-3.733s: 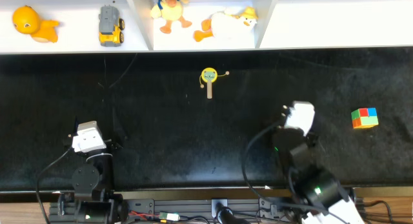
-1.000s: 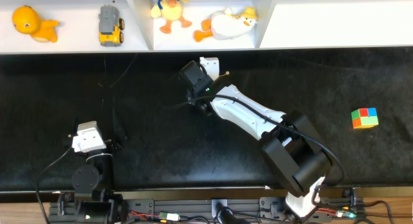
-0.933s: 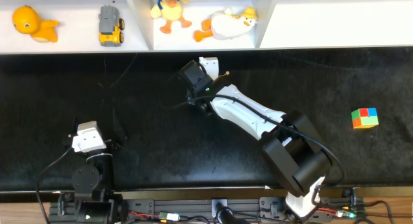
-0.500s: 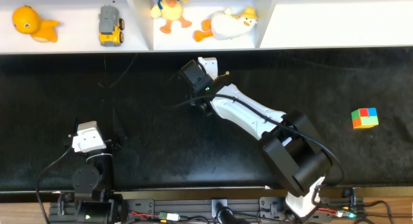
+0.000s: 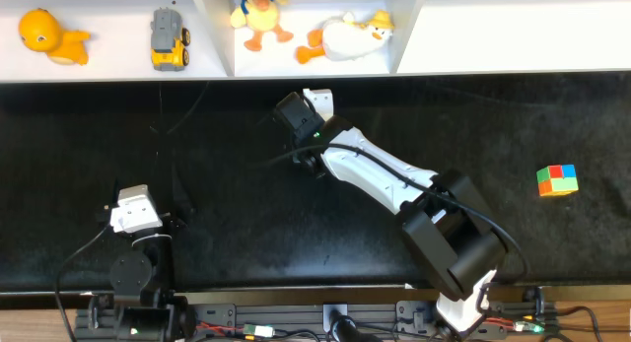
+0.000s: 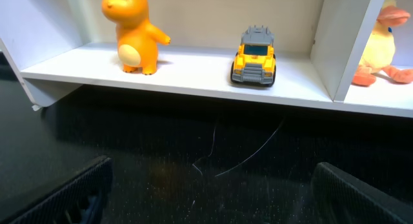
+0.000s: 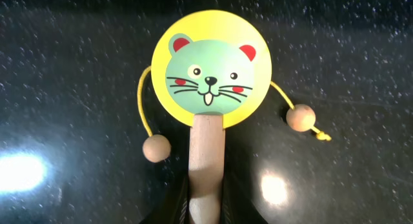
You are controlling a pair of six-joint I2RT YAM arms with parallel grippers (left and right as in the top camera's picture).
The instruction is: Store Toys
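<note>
Rattle drum [image 7: 208, 82] lay flat on the black table [image 5: 217, 184], far middle, just near of the white shelf [image 5: 315, 68]. Its yellow cat-face disc was at the end away from the jaws, and a bead on a string rested on the table at each side of it. Long axis ran straight along the wooden handle [image 7: 205, 159] into the right gripper [image 7: 205, 214], whose jaws were closed on the handle's end, one on each side. The right arm stretched across from its near-right base, so it was clearly the arm on the toy. The left gripper [image 6: 213, 192] sat near-left, well apart from the rattle drum, with jaws wide open and nothing held, facing the orange figure [image 6: 132, 30] and yellow truck [image 6: 255, 56] on the shelf. Two plush ducks [image 5: 345, 36] filled the middle compartment. The colour cube [image 5: 556, 180] was alone on the table at the right. Next move was probably to lift the toy disc-first toward the shelf, minding the loose beads.
</note>
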